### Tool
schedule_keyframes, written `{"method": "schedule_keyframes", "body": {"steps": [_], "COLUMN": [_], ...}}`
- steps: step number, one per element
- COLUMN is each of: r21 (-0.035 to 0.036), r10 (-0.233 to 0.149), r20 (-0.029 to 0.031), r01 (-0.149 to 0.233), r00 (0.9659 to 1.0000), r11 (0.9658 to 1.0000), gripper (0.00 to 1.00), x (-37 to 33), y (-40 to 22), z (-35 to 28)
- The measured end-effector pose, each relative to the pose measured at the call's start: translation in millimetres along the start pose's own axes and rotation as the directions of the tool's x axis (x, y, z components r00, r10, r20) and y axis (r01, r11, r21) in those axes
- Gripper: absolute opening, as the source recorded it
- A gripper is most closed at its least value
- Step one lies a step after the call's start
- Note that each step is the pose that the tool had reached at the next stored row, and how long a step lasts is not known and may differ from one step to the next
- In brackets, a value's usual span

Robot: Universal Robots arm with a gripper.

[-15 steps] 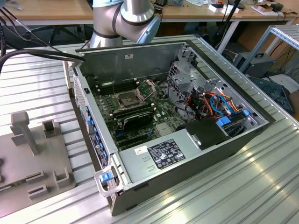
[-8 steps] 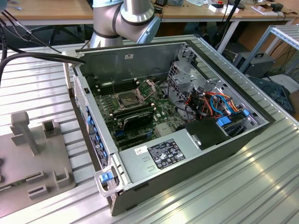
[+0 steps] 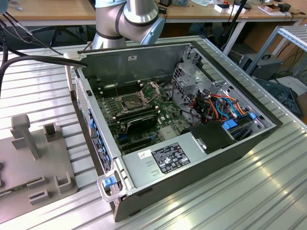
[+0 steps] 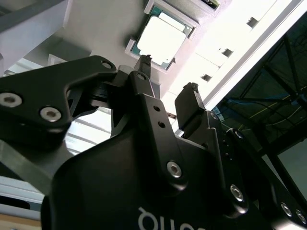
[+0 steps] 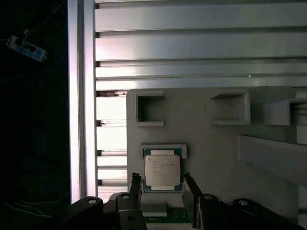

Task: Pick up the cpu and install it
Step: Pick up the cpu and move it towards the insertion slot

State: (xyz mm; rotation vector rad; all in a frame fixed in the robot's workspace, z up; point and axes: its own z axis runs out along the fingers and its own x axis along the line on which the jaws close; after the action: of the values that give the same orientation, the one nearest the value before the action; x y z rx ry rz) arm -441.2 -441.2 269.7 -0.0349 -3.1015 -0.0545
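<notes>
the cpu lies flat, metal top up, in a shallow seat of the grey holder on the slatted counter. it is straight ahead of my end effector, whose fingers stand apart, flanking two opposite edges; i judge they are not touching it. it is near square, so no long axis matters. the seat's lip hugs its far edge. the holder's edge is close on one side, with open plate on the other.

I see the cpu lying flat with its metal top facing up, seated in a shallow square pocket of the grey holder plate. In both wrist views it is a small square chip with a pale silver-grey lid and a thin green edge showing around it.
</notes>
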Motion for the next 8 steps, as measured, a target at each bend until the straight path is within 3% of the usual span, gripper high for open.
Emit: {"method": "schedule_keyframes", "body": {"steps": [8], "r21": [0.0001], "r10": [0.0], "r20": [-0.0001], "r01": [0.0], "r00": [1.0], "r11": [1.0], "gripper": [0.48], "x": [-0.1], "y": [-0.1], "z": [2.6]}}
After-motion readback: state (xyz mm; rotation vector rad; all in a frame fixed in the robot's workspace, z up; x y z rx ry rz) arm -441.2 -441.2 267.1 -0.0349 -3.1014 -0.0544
